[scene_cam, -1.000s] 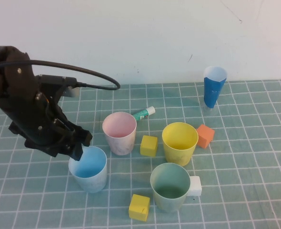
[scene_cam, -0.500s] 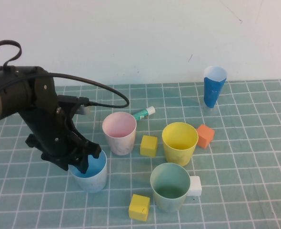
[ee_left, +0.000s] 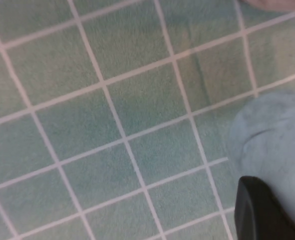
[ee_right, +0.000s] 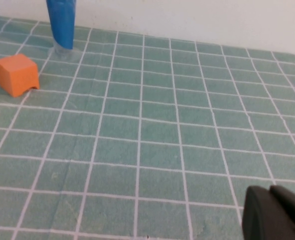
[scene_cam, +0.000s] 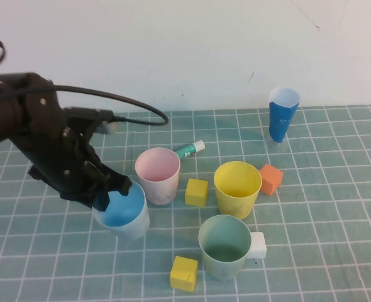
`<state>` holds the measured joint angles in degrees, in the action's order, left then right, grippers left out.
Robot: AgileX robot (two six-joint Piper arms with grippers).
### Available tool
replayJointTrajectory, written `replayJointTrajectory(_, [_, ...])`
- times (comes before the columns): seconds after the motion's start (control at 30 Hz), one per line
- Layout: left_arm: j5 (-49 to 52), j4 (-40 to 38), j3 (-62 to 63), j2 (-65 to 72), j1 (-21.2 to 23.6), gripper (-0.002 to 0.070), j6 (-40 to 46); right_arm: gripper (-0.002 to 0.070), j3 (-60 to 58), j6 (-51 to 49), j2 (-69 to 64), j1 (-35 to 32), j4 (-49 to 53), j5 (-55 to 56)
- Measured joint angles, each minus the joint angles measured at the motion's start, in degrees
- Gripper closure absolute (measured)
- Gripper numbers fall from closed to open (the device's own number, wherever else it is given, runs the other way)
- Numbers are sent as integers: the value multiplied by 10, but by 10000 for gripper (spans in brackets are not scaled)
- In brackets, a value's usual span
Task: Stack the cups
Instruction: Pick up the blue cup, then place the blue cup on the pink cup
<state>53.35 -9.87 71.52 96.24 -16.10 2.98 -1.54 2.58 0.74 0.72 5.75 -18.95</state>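
Four cups stand on the green grid mat. The light-blue-inside cup (scene_cam: 124, 212) is tilted at the front left, and my left gripper (scene_cam: 105, 199) is shut on its far-left rim. In the left wrist view its pale wall (ee_left: 275, 150) shows beside one dark finger (ee_left: 260, 212). The pink-inside cup (scene_cam: 157, 174) stands just behind and to its right. The yellow cup (scene_cam: 237, 187) is at the centre, and the green cup (scene_cam: 224, 246) is in front of it. My right gripper (ee_right: 270, 192) is shut and empty, over bare mat, outside the high view.
A narrow dark-blue cone cup (scene_cam: 282, 116) stands at the back right, also seen in the right wrist view (ee_right: 62, 22). Two yellow blocks (scene_cam: 197, 192) (scene_cam: 184, 273), an orange block (scene_cam: 271, 179) and a white block (scene_cam: 258, 245) lie among the cups. A green-and-white tube (scene_cam: 190, 149) lies behind the pink cup.
My left gripper came down over the blue cup's rim and closed on it. The cup has tipped and shifted slightly toward the pink cup.
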Motion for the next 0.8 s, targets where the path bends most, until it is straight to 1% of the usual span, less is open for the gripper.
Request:
replayJointTrajectory(0.17, [40, 5, 12, -58, 0, 669, 9, 678, 0, 0, 0, 0, 0, 0])
replayJointTrajectory(0.33, [97, 5, 60, -82, 0, 669, 24, 678, 0, 0, 0, 0, 0, 0])
replayJointTrajectory(0.63, [64, 17, 154, -78, 0, 669, 27, 678, 0, 0, 0, 0, 0, 0])
replayJointTrajectory(0.8, [61, 17, 186, -32, 0, 669, 27, 678, 0, 0, 0, 0, 0, 0])
